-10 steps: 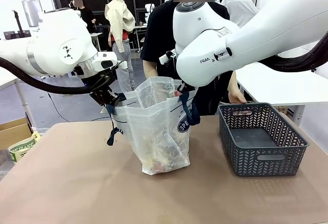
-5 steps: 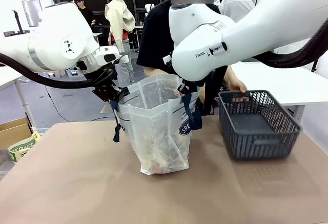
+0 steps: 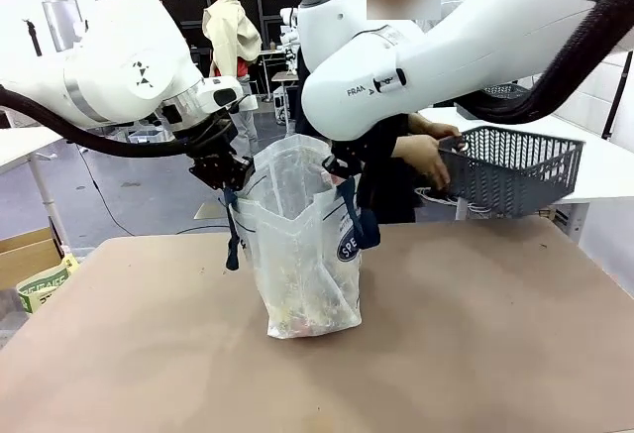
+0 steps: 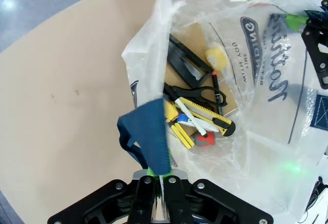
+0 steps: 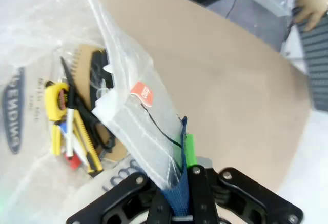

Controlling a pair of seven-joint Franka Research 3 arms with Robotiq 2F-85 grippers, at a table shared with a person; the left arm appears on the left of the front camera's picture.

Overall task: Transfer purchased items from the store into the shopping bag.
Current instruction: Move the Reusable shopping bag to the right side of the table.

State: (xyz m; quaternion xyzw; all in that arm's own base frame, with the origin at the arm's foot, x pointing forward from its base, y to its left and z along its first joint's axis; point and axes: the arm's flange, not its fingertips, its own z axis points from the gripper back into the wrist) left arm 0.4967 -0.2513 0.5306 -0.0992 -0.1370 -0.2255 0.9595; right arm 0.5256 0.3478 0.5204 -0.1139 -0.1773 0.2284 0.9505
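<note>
Both grippers hold the bag by its straps; slip or over-spread is your risk.

Your left gripper (image 4: 156, 177) is pressed together on one navy strap handle (image 4: 147, 131), and your right gripper (image 5: 183, 180) pinches the opposite strap (image 5: 177, 196) along with a fold of film. Between them the shopping bag (image 3: 302, 255) stands mouth-open, its bottom resting on the counter (image 3: 475, 354). A yellow utility knife (image 4: 205, 119), black scissors (image 4: 197, 93) and a tape roll (image 4: 216, 57) lie inside. Each grip is only a thin strap. Pull the arms apart and a strap may slide out or the film tear. Let one go and the bag likely slumps and spills. A person's hand (image 3: 424, 156) holds the grey basket (image 3: 510, 165) clear of the counter, tilted, close by your right arm. Swing that arm and you could hit it. The basket is empty.
</note>
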